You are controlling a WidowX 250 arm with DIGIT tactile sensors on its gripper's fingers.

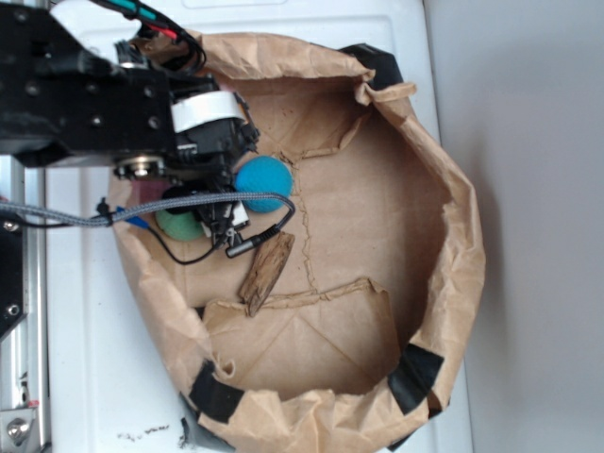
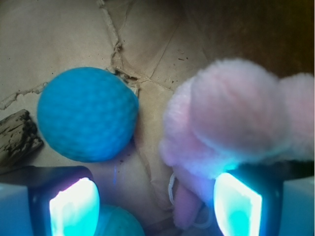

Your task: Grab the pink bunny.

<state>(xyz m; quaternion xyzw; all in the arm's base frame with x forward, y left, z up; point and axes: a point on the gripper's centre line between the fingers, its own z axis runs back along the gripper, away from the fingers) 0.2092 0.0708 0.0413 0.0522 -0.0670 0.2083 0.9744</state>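
white table, a crumpled brown paper bag (image 1: 444, 236) lying open; inside, the jaws stand apart, the pink bunny (image 2: 231, 118) by the right pad, beside the blue ball (image 2: 87, 114). approach step; next, centre and close

The scene is viewed from above in the exterior view, looking straight down into the brown paper bag (image 1: 444, 217), whose whole rim is framed from a moderate distance. The wrist view is taken from inside that bag, close above its paper floor (image 2: 64, 34), facing downward. The blue ball (image 1: 263, 177) (image 2: 87, 114) is shared by both views, as is the wooden piece (image 1: 267, 272) (image 2: 17, 135) beside it. The arm (image 1: 85, 94) is seen over the bag's left rim.
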